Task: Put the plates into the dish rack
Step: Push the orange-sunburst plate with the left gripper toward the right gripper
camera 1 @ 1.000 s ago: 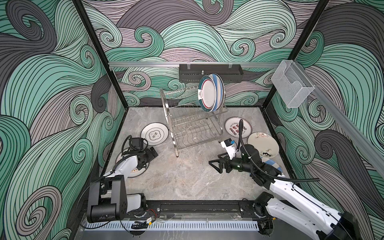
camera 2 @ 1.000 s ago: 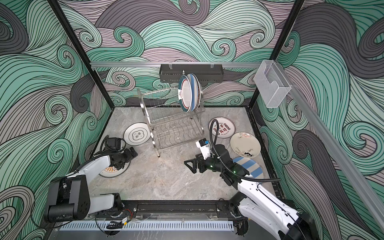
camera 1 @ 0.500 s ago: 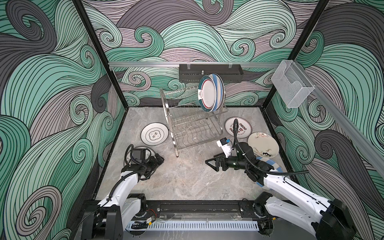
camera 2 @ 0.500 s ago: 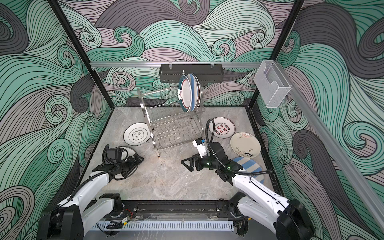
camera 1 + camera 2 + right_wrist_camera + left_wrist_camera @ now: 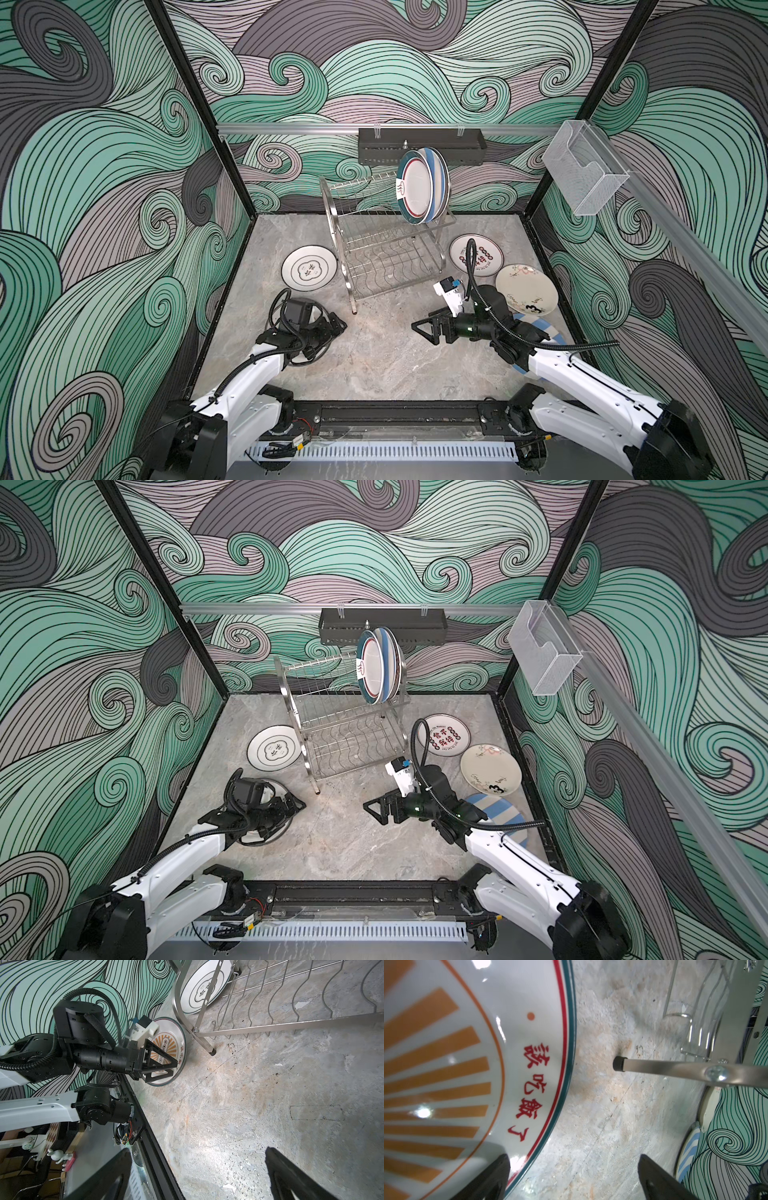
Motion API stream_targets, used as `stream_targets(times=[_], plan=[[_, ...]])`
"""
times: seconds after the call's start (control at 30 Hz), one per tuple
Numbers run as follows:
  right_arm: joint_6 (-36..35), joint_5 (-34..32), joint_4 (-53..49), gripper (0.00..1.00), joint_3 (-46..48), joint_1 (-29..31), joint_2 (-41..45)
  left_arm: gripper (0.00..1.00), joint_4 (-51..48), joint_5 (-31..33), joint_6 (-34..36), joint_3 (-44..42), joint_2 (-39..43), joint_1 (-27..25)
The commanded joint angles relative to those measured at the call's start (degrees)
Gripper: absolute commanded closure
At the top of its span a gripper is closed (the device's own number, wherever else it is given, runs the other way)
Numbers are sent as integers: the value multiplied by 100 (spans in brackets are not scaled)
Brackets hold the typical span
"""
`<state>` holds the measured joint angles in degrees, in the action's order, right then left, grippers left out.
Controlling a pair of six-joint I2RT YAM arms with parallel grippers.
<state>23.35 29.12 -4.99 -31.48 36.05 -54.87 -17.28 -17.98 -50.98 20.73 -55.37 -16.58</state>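
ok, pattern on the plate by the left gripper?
Orange sunburst plate, red characters, teal rim; left wrist view.

We see a grey, stone-look table (image 5: pixel 374 365). The dish rack (image 5: pixel 386 257) stands on it near the back, on little black feet (image 5: pixel 618 1064). Five plates lie flat on the table. A white plate (image 5: pixel 308 268) with a black cloud shape lies just left of the rack. A plate with orange rays (image 5: pixel 512 1022) lies near the front left. On the right we see a plate with red and black signs (image 5: pixel 484 254), a cream plate (image 5: pixel 528 286) just beside it, and a striped plate (image 5: pixel 498 810), partly hidden.
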Motion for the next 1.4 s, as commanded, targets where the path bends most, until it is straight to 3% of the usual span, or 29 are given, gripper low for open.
stream_targets(times=[0.0, 0.57, 0.77, 0.83, 0.9, 1.0, 1.17, 1.37], plan=[[-123, -21, -122, 0, -165, -13, 86, 1, -44, 238, -518, -122, 40, -375], [-208, 38, -378, 0, -314, -24, -146, 2, 698, 780, -1035, 920, -1206, -2248], [72, 225, -160, 3, -216, -17, -285, 2, 448, 891, -844, 1380, -1500, -2464], [462, 343, 204, 5, -55, 25, -399, 1, -181, 1315, -683, 1627, -1330, -2452], [932, 268, 781, 7, 135, 218, -556, 1, -856, 1802, -377, 1857, -1090, -2367], [1577, -363, 1557, 10, 313, 850, -973, 1, -1347, 2502, -57, 1779, -548, -1997], [2400, -1147, 2925, 24, 548, 1548, -1911, 1, -1093, 2972, 248, 801, 782, -668], [2125, -1660, 2699, 28, -47, 2032, -2570, 2, -1144, 3148, 692, 546, 1039, 234]])
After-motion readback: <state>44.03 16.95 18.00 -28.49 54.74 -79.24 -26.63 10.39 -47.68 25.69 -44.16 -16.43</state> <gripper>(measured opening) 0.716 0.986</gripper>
